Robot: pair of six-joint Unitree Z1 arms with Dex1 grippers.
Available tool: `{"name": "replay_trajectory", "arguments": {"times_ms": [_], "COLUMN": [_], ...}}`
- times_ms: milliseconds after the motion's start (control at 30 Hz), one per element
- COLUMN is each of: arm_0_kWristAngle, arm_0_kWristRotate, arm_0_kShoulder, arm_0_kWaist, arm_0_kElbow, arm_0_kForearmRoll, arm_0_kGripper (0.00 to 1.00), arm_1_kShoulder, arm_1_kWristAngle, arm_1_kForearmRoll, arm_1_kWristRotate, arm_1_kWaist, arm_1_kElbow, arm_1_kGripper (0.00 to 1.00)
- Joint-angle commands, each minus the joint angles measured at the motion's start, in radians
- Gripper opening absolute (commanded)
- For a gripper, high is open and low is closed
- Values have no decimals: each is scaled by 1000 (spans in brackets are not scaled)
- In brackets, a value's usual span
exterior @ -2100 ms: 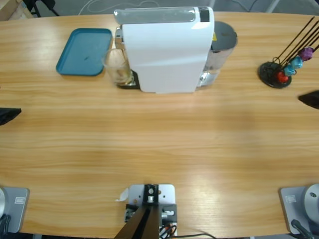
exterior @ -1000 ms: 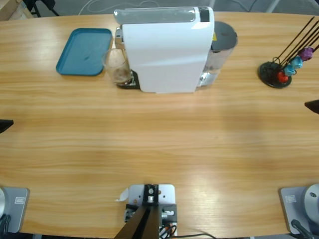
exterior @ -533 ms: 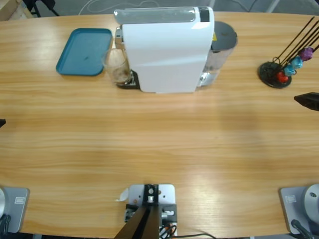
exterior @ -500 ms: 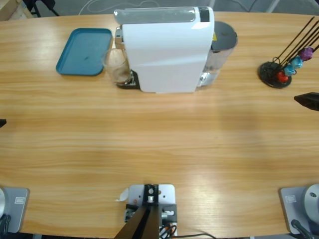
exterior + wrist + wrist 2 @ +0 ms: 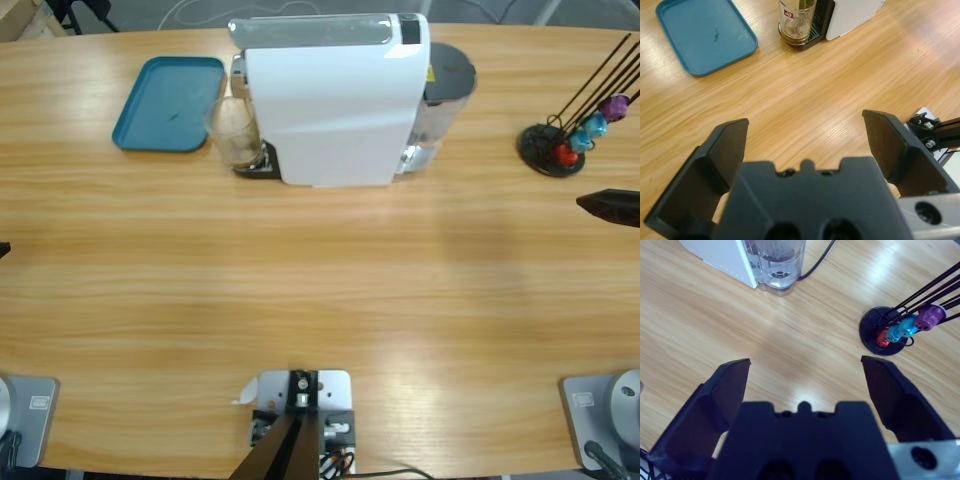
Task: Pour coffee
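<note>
A small clear glass cup point(image 5: 235, 133) stands on the black drip tray of the white coffee machine point(image 5: 330, 100), under its spout. In the left wrist view the cup point(image 5: 797, 20) holds a shallow brown layer of coffee point(image 5: 796, 35) at its bottom. My left gripper point(image 5: 805, 122) is open and empty, well short of the cup; only a black sliver of it point(image 5: 3, 249) shows at the high view's left edge. My right gripper point(image 5: 805, 362) is open and empty above bare table, and its black tip point(image 5: 608, 206) pokes in from the right edge.
A blue tray point(image 5: 170, 103) lies left of the machine, beside the cup. The machine's clear water tank point(image 5: 775, 262) is at its right end, with a cable behind. A black capsule stand point(image 5: 560, 145) with coloured capsules sits at the far right, near the right gripper.
The left gripper has drawn back to the left edge until almost out of the high view. The right gripper dipped back, then came slightly further in from the right.
</note>
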Motion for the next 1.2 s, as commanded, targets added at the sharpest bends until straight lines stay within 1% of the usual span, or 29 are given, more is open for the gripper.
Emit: {"name": "replay_trajectory", "arguments": {"times_ms": [33, 1067, 1200], "arm_0_kWristAngle": [-9, 11, 8], "arm_0_kWristRotate": [-5, -15, -19], "arm_0_kShoulder": [-2, 31, 77], "arm_0_kWaist": [-10, -17, -17], "arm_0_kElbow": [26, 17, 5], "arm_0_kForearmRoll": [2, 9, 14], "arm_0_kGripper": [1000, 1000, 1000], "arm_1_kShoulder": [13, 15, 19], "arm_1_kWristAngle": [-21, -25, -25], "arm_1_kForearmRoll": [-3, -1, -1], "arm_1_kWristRotate": [10, 11, 11], "arm_1_kWaist": [9, 9, 9], "arm_1_kElbow": [22, 21, 20], "arm_1_kGripper": [1000, 1000, 1000]}}
